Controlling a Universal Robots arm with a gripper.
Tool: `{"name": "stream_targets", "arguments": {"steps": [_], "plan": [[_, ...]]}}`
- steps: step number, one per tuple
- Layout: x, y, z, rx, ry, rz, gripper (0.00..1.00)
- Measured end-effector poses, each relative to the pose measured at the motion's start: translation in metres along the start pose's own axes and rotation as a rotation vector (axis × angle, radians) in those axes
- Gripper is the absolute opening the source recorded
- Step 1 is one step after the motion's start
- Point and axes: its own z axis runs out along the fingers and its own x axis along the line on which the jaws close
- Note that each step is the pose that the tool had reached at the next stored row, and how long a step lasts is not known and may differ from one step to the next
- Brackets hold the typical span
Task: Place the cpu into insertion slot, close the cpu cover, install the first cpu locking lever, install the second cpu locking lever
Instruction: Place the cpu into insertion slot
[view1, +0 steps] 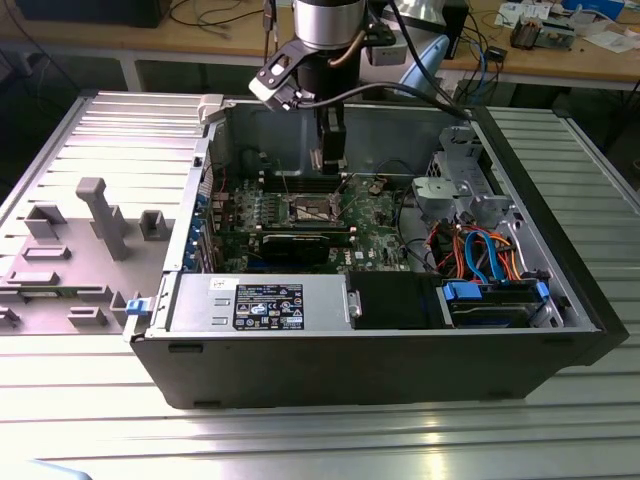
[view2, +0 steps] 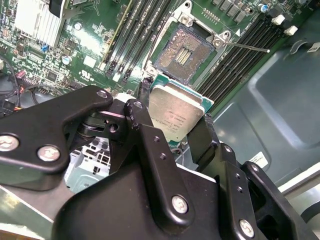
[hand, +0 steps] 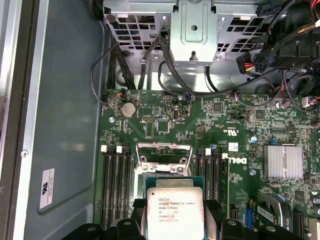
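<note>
The black 2-finger gripper (view2: 174, 109) clamps the flat square silver-topped cpu (hand: 174, 212) by its edges, just above the bare gold-brown square insertion slot (view2: 182, 50). The thin silver cpu cover (hand: 164, 147) stands raised; seemingly none of the 4 steps is done yet

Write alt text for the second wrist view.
The gripper clamps the cpu by its edges, silver top facing the camera. Beyond it lies the open, empty insertion slot on the green motherboard, flanked by dark memory slots.
</note>
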Motion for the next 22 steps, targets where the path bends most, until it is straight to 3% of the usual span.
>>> {"name": "stream_targets", "arguments": {"steps": [1,5,7,22], "plan": [[0.0,-0.0003,0.0026,0.0001,-0.0001,0.0,0.55],[0.0,-0.0003,0.0029,0.0001,0.0,0.0,0.55],[-0.0001,-0.0007,0.008,0.0001,-0.0001,0.0,0.55],[-0.0001,-0.0016,0.0123,0.0,-0.0001,0.0,0.55]]}}
